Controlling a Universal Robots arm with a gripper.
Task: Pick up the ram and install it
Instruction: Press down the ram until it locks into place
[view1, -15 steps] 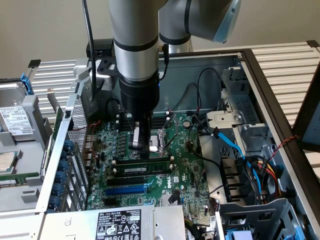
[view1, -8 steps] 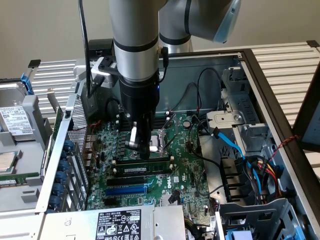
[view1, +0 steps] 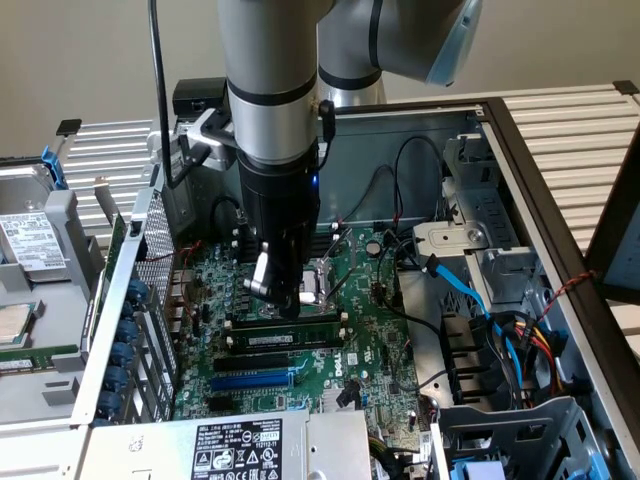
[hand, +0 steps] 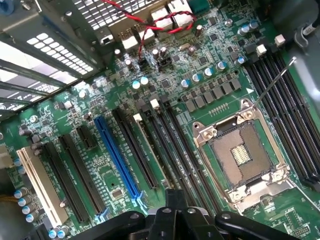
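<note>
The ram (view1: 290, 335) stands on edge in a black memory slot on the green motherboard (view1: 370, 330), its face with black chips and a white label turned toward the exterior camera. In the wrist view the ram (hand: 150, 150) shows as a thin pale edge running between the dark slots. My gripper (view1: 287, 300) is shut and hangs straight down over the ram's middle, its tip at the stick's top edge; whether it touches I cannot tell. In the wrist view the gripper (hand: 175, 200) has nothing between its fingers.
A blue expansion slot (view1: 250, 380) lies just in front of the memory slots. The open CPU socket (hand: 240, 155) sits behind them. Blue and black cables (view1: 470, 290) crowd the exterior view's right. A drive cage (view1: 30, 250) stands at its left, and a power supply (view1: 235, 445) sits along the front.
</note>
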